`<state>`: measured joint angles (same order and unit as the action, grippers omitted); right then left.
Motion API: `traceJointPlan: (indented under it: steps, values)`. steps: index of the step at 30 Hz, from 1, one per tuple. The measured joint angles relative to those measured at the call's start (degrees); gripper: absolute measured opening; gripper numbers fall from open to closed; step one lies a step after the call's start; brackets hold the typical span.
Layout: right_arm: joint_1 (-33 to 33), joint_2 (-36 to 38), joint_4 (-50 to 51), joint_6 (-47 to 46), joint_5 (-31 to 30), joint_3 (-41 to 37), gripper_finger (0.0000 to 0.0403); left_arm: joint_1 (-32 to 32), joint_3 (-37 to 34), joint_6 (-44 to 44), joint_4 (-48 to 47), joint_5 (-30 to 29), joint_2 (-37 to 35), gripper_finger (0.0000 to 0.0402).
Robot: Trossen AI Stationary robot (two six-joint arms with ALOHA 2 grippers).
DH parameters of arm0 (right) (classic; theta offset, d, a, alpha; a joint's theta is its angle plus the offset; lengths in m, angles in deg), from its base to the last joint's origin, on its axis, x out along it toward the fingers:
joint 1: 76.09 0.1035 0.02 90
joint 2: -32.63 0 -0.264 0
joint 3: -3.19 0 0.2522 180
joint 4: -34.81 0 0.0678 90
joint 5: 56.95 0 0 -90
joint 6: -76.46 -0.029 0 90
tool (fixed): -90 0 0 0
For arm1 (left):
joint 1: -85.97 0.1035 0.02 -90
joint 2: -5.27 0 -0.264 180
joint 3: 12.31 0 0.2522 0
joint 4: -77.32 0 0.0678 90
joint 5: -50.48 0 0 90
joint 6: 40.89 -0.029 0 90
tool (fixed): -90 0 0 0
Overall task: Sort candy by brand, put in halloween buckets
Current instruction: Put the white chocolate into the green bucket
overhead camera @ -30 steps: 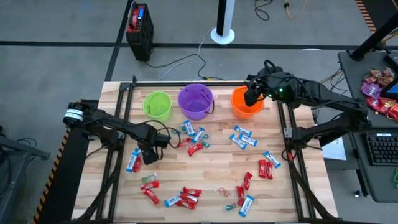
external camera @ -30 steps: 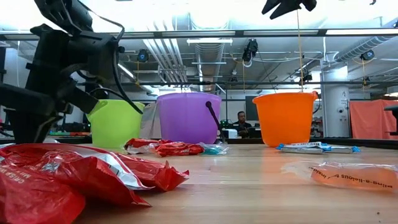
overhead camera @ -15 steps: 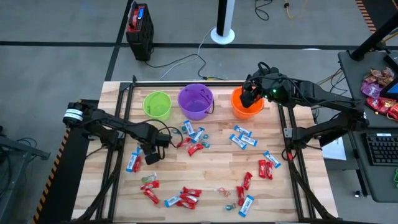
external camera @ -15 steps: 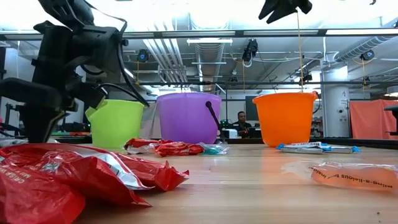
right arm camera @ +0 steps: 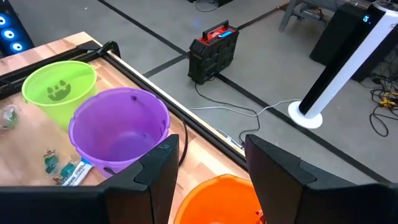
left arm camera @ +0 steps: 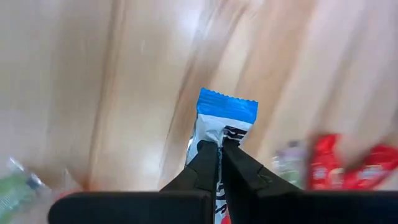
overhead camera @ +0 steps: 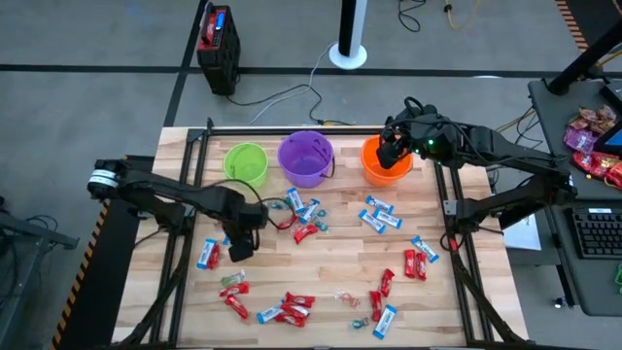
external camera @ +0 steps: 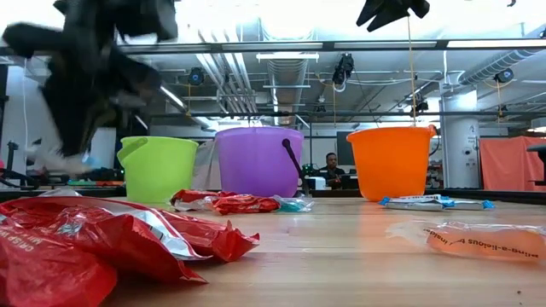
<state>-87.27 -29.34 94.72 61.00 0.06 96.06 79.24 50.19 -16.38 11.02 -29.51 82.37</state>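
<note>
Three pails, lime green, purple and orange, line the table's far edge from above, with red and blue-and-white candies scattered across the wood. Level with the table, a red wrapper fills the foreground. From its wrist, the left gripper pinches a blue-and-white candy. The right gripper hangs spread and empty above the orange pail.

Left gripper fingers closed on blue-and-white candy, now lifted off table.
</note>
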Motion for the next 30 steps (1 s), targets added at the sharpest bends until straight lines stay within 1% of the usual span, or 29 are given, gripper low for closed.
traceJointPlan:
  steps: [4,7,9,12,14,18,20,22,23,27,30]
  values:
    - [0.0,0.04,0.0,1.12,0.0,0.0,0.0178,0.07,1.92,2.27,-0.12,-0.58,-7.02,0.0]
    - [0.0,0.04,0.0,1.9,0.0,-0.02,0.0178,0.0,3.54,4.91,0.09,-3.47,-12.91,0.0]
    - [0.01,0.04,-0.02,2.46,0.0,-0.01,0.0178,0.07,4.73,6.34,0.63,-8.6,-16.5,0.0]
    - [0.0,0.04,-0.04,2.51,-0.02,-0.02,0.0178,0.9,6.46,7.14,3.04,-20.24,-20.65,0.0]
    - [0.0,0.04,-0.11,2.63,-0.04,-0.02,0.0178,2.28,7.26,7.24,5.08,-26.62,-22.63,0.0]
    - [0.0,0.04,-0.11,2.63,-0.04,-0.02,0.0178,6.63,7.95,7.65,6.65,-38.38,-24.17,0.0]
    - [0.0,0.04,-0.11,2.63,-0.04,-0.02,0.0178,9.86,7.88,7.61,6.63,-42.16,-24.0,0.0]
    - [0.0,0.04,-0.11,2.63,-0.04,-0.02,0.0178,14.36,7.84,7.48,6.48,-42.83,-22.9,0.0]
    - [0.0,0.04,-0.11,2.63,-0.04,-0.02,0.0178,16.7,7.84,6.77,6.46,-41.79,-22.06,0.0]
    - [0.0,0.04,-0.1,2.54,-0.04,-0.02,0.0178,26.63,7.73,4.13,4.77,-34.53,-18.01,0.0]
    - [0.0,0.04,-0.09,2.58,-0.04,-0.02,0.0178,32.33,7.73,2.24,4.39,-29.23,-15.07,0.0]
